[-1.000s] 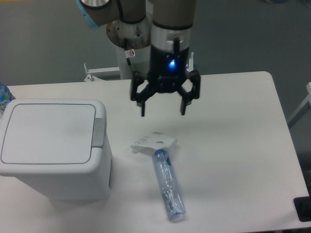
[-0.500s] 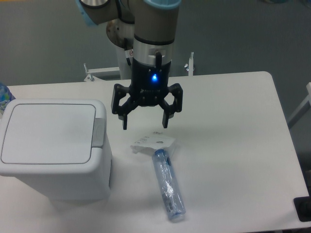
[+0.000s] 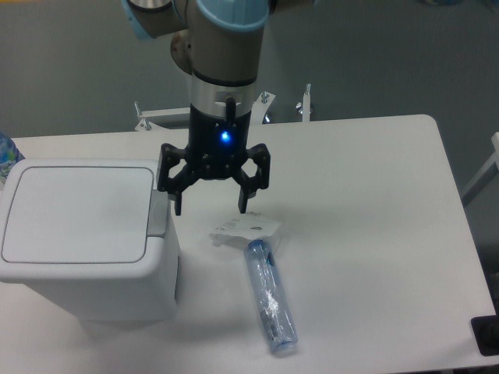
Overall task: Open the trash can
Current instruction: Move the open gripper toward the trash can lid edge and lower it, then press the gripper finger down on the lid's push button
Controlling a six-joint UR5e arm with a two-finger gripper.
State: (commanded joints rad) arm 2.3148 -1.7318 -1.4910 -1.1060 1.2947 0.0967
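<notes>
The trash can (image 3: 82, 241) is a big white boxy bin at the left of the table, its flat lid (image 3: 78, 212) down. A grey push tab (image 3: 159, 213) sits on its right rim. My gripper (image 3: 210, 209) hangs open just right of the bin, fingers pointing down. Its left fingertip (image 3: 178, 207) is close beside the grey tab, with nothing held between the fingers.
A crumpled white paper (image 3: 245, 227) lies on the table under the gripper's right finger. A clear plastic bottle (image 3: 270, 294) lies on its side in front of it. The white table (image 3: 374, 234) spreads to the right. A black object (image 3: 486, 335) sits at the right edge.
The gripper has moved left and a little lower, from over the table's middle to beside the bin's grey tab. It stays open. Bin, paper and bottle have not moved.
</notes>
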